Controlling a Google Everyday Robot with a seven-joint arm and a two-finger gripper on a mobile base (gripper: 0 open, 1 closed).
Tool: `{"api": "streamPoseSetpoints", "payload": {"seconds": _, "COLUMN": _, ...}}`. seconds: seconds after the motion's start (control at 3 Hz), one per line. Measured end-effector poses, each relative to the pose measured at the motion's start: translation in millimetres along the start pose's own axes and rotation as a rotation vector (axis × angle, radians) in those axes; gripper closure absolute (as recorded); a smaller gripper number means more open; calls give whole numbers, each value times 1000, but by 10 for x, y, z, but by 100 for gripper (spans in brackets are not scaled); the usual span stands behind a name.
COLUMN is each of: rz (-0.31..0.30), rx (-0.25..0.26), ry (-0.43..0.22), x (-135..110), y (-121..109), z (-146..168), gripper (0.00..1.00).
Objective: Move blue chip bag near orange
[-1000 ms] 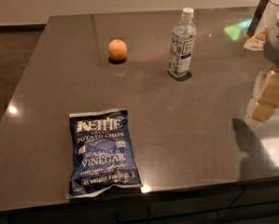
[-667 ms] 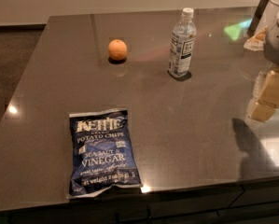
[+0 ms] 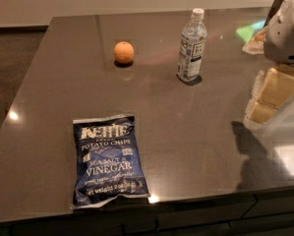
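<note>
while the blue chip bag (image 3: 108, 159) lies flat, label up, near the front edge of the dark table (image 3: 200, 132), the orange (image 3: 124, 52) sits well apart toward the back. a water bottle (image 3: 191, 45) stands upright near the orange. the gripper (image 3: 270, 96) hangs at the far right, over the table (open or closed, i cannot tell).

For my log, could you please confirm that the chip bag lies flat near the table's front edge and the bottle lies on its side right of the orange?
Not quite: the camera view shows the bottle standing upright right of the orange. The chip bag does lie flat near the front edge; the gripper hangs at far right.
</note>
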State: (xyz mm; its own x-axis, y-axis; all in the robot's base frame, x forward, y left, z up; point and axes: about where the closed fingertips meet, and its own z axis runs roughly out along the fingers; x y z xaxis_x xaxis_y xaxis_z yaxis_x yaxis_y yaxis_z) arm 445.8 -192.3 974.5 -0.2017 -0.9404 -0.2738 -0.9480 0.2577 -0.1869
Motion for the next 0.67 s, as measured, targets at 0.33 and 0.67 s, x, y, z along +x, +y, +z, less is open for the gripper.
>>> {"api": "streamPoseSetpoints", "payload": {"seconds": 0.33, "rz": -30, "rx": -43, "ry": -69, "x": -344, "y": 184, "z": 91, "gripper": 0}}
{"api": "streamPoseSetpoints", "payload": {"seconds": 0.67, "rz": -76, "rx": -65, "ry": -137, "x": -687, "y": 470, "z": 201, "gripper": 0}}
